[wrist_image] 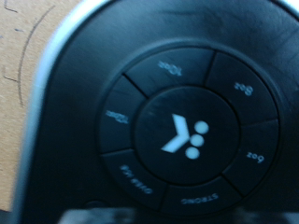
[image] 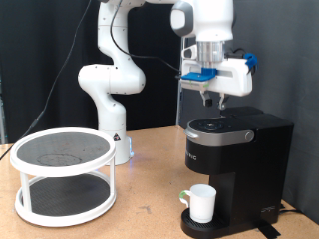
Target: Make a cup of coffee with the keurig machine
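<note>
- Wooden table [image: 150, 214] carries everything, with a dark curtain behind it.
- On the table stands the keurig machine [image: 239, 159], black and boxy, its lid down.
- The cup [image: 202, 203], white with a handle, sits on the machine's drip tray, under the overhanging brew head.
- The gripper [image: 206, 97] hangs just above the keurig machine's top panel; its fingers are partly spread.
- The wrist view is filled by the machine's round button panel [wrist_image: 185, 131], a ring of size and strength buttons around a centre button with a white logo.
- A white two-tier round rack [image: 62, 174] stands well apart from the keurig machine, towards the exterior view's left.
</note>
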